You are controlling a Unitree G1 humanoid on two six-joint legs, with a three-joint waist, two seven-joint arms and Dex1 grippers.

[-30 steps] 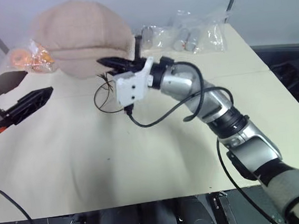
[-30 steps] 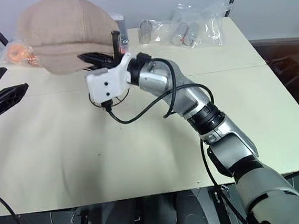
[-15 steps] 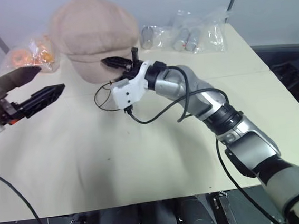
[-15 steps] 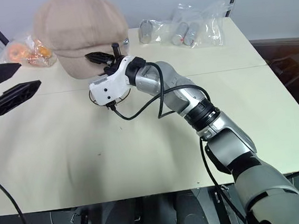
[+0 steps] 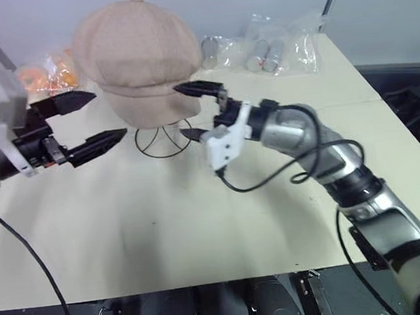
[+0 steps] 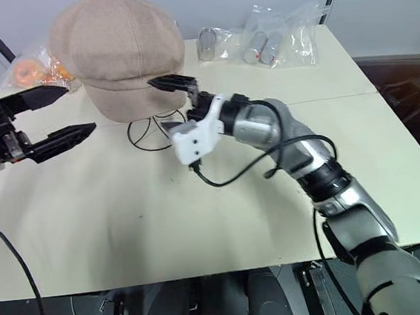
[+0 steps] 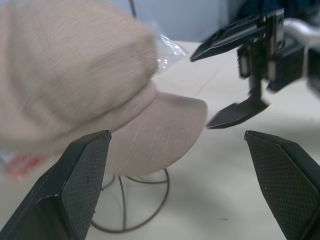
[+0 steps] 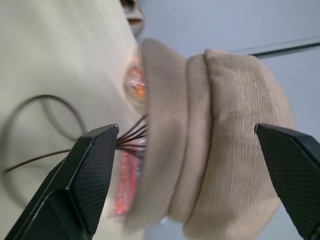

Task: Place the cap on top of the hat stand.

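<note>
The beige cap [image 5: 137,56] sits on top of the hat stand, hiding its cage. Below the brim, the dark wire stem and ring base [image 5: 164,140] stand on the table. My right gripper [image 5: 194,112] is open just right of the brim, with one finger above the other and nothing between them. My left gripper [image 5: 108,115] is open on the cap's left side, a little away from it. In the right wrist view the cap [image 8: 225,125] and the stand's wires [image 8: 131,138] lie ahead between the fingers [image 8: 87,175].
Clear plastic bags of small cylinders [image 5: 274,47] lie at the table's back right. A bag of orange items [image 5: 46,75] lies at the back left, behind the cap. The cream table [image 5: 202,225] ends in a front edge near me.
My right gripper opened, let go of the cap's brim and drew back to the right. The cap now rests on the stand. My left gripper moved right, closer to the cap.
</note>
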